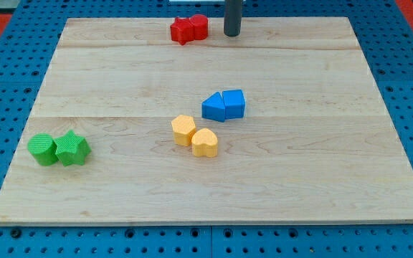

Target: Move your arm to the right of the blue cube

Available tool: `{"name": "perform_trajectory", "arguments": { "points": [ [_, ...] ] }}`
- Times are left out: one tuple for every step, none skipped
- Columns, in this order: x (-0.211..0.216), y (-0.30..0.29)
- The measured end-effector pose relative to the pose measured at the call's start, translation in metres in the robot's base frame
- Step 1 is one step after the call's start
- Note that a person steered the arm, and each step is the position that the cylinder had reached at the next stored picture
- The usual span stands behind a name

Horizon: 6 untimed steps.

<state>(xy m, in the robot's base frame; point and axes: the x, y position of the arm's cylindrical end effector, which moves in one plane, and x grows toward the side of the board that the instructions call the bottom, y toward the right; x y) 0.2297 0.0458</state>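
Camera view, single frame: the dark rod enters from the view's top edge, so its upper part and the arm that carries it are cut off. My tip (232, 34) rests at the far edge of the surface (321, 179), a pale wooden board lying on a blue perforated base (407, 79). The tool is a plain rod, with no parts that widen, narrow or hold; it holds nothing.

The blue cube (234, 103) sits near the centre of the surface, touching a second blue block (213, 107) on its left; that block's exact shape is hard to make out, apparently a wedge. My tip stands well apart from the blue cube, on the far side of it and roughly in line with it, not at its right.

Two red blocks (188, 29) lie just left of my tip, touching each other; the left one is star-shaped, the right one a cylinder. Two yellow blocks (194, 135) touch each other near and left of the blue pair. A green round block (43, 149) and a green star-like block (72, 149) touch at the near left.

No writing, brand or label is legible.
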Motion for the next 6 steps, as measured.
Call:
{"name": "perform_trajectory", "arguments": {
  "points": [
    [-0.004,0.0],
    [-0.013,0.0],
    [-0.002,0.005],
    [0.057,0.019],
    [0.098,0.021],
    [0.165,0.03]
  ]
}}
